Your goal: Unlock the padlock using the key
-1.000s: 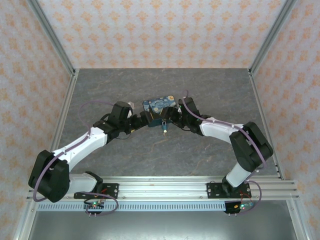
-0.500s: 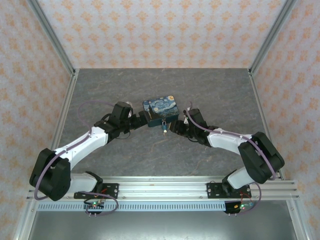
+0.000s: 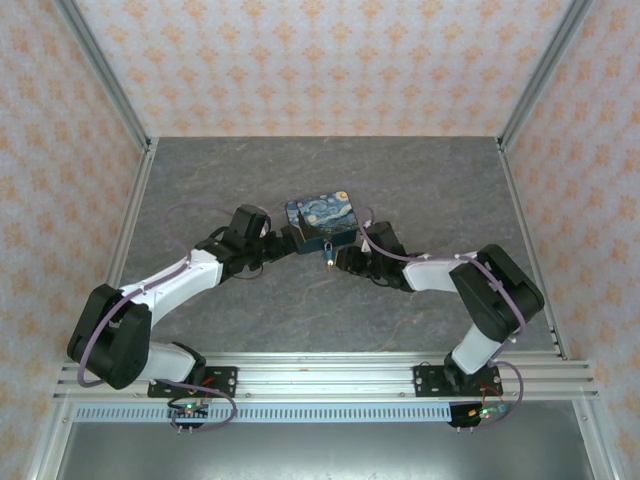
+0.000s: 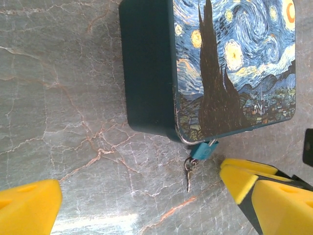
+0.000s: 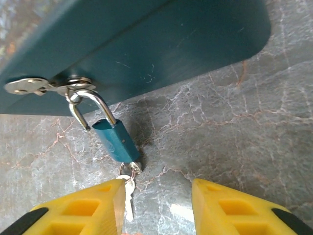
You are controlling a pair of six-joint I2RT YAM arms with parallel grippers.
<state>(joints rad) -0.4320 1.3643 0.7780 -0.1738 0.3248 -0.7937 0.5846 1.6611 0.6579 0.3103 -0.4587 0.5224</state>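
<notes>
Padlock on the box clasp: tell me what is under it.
A small metal ring hangs at the padlock's bottom end, and a silver key hangs from it. A key sits in the keyhole.

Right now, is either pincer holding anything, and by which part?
Nothing is held. The right pincer stands open at the key, not clamping it; the left pincer is wide open.

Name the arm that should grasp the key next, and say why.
Right. The right tool is low at the padlock, with the key just inside one finger. The left tool sits farther back, spread wide, facing the painted box.
</notes>
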